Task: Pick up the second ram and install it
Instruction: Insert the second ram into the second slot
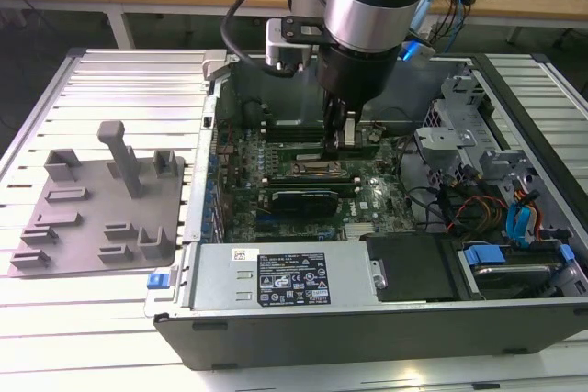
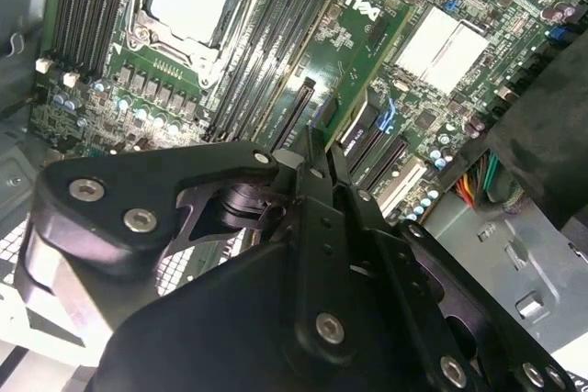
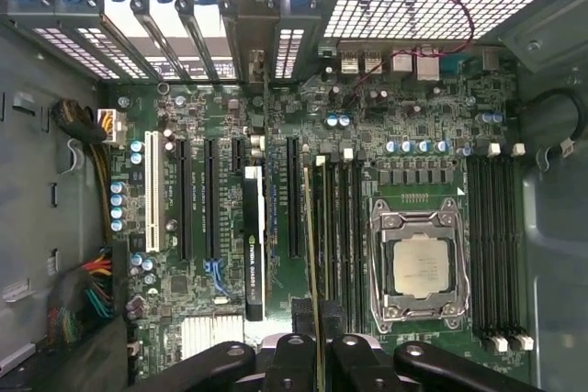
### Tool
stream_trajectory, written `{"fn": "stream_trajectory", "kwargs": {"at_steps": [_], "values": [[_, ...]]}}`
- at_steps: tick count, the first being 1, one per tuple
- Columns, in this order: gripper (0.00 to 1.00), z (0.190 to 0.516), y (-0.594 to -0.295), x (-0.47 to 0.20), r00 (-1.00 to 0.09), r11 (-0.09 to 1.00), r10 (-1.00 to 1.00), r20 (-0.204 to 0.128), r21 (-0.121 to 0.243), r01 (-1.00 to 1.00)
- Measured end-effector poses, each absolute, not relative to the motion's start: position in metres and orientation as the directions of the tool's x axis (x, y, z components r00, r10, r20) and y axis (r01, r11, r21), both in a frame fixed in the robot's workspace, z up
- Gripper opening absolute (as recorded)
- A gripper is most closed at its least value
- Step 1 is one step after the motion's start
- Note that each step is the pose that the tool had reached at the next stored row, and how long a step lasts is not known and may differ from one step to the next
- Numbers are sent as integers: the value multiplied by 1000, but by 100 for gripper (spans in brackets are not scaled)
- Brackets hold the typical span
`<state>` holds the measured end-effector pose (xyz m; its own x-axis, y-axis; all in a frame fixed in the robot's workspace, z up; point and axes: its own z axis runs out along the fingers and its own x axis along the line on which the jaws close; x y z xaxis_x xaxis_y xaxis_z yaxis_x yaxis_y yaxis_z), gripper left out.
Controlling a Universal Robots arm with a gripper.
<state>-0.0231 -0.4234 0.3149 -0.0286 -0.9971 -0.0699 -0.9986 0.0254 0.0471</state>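
In the exterior view's upper middle, the jaws are closed on the ram (image 3: pixel 314 254), its long axis running along the slots (image 3: pixel 342 227) beside the socket (image 3: pixel 420 263).

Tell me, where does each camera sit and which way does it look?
Exterior view: off the arm, up high, looking down into the open computer case; the arm and its hand show.
First wrist view: on the arm, looking straight down onto the motherboard; the hand shows, shut on the second ram.
Second wrist view: on the arm, looking slantwise along the hand at the motherboard.
Shared: both wrist views show the processor socket.
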Motion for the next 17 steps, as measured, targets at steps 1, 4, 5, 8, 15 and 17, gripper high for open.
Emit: {"fn": "stream_trajectory", "kwargs": {"at_steps": [1, 4, 5, 8, 15, 17], "values": [[11, 314, -423, -23, -29, 25, -997, -70, 47, -999], [11, 313, -423, -23, -29, 25, -997, -70, 47, -999], [11, 312, -423, -23, -29, 25, -997, -70, 47, -999], [11, 310, -421, -23, -29, 25, -997, -69, 47, -999], [11, 307, -418, -23, -29, 25, -997, -69, 47, -999], [11, 305, -417, -23, -29, 25, -997, -69, 47, -999]]}}
